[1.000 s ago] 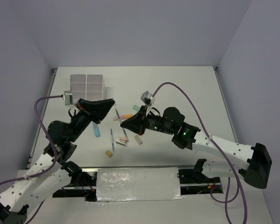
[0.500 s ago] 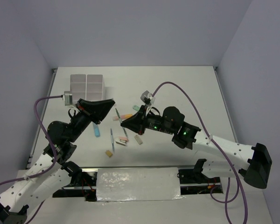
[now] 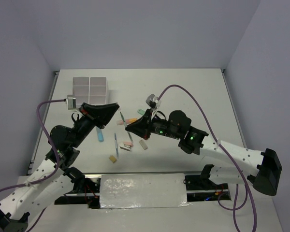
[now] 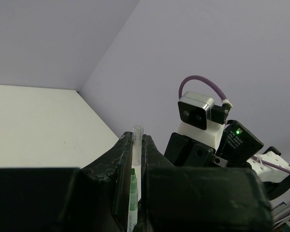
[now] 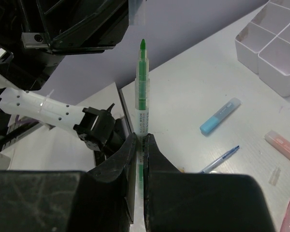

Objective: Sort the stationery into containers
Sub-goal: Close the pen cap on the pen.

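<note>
Between the two arms at mid-frame of the top view, the right gripper (image 5: 140, 139) is clamped on a thin green felt-tip pen with a clear barrel (image 5: 142, 92); its long axis points straight at the left gripper (image 4: 134, 140), which pinches a short clear plastic tube (image 4: 137, 131), probably the cap; the white six-compartment plastic box (image 3: 89, 88) sits upper left, nearer the left gripper.

green highlighter (image 5: 141, 96), clear cap (image 4: 137, 133), blue highlighter (image 5: 220, 116), white box (image 3: 89, 88)
</note>
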Motion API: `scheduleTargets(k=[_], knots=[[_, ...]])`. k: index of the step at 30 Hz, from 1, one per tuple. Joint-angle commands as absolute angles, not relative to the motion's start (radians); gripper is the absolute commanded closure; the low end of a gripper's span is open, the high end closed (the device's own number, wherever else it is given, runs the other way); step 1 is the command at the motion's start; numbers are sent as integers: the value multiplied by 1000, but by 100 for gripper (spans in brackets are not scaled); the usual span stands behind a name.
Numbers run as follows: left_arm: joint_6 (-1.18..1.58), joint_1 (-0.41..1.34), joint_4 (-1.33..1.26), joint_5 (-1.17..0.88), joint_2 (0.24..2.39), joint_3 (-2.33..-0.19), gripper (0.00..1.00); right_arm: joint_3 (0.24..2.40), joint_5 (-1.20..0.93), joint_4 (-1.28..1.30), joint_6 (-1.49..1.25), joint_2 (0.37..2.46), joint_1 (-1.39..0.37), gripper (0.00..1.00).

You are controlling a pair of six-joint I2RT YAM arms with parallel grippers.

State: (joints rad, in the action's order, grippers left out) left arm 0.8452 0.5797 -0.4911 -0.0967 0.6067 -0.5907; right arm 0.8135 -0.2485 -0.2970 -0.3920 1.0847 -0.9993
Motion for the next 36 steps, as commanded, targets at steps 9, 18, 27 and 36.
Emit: scheduleTargets(k=[9,18,27,36], knots=[[862,581,-555,-98,603,-577,100,876,-232,-296,-365,1065,-1009,100],[882,583,-578,-117,606,-566,100,893,-224,-285,-356,1075,-1008,100],[888,583,-589,-135,617,-565,100,917,-215,-267,-339,1074,-1006,100],[922,581,-557,-126,607,-571,100,939,-198,-264,-316,1089,-1008,100]])
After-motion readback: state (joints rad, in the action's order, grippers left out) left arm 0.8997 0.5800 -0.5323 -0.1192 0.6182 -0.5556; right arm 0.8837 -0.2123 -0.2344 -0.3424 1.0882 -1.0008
